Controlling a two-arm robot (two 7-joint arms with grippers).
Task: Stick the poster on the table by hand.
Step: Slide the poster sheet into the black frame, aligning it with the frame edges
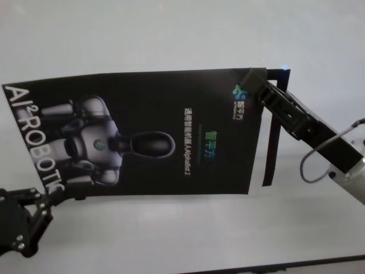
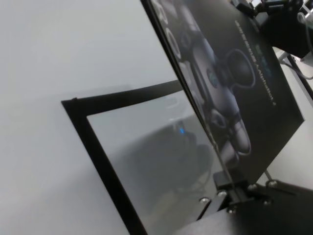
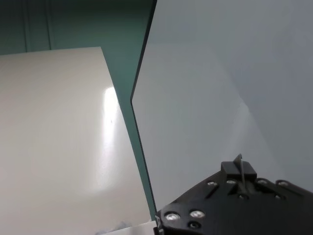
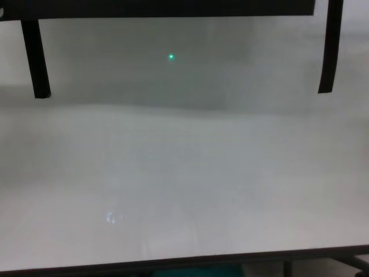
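Currently I see the desk (image 1: 171, 34) filling the frame, with the poster (image 1: 148, 131) held above it at mid-frame, long axis left to right, between my arms. My left end effector (image 1: 50, 197) pinches its lower-left corner; my right end effector (image 1: 256, 85) pinches the upper-right corner. Legible print: "AI² ROBOTIC" at left, "AlphaBot 2" in the centre.

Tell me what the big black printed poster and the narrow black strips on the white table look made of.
The large black printed poster looks like stiff glossy card or thin board: held at opposite corners by the left gripper and right gripper, it stays flat with a thin straight edge. The narrow black strips look like matte tape lying flat on the white glossy table, probably laminate.
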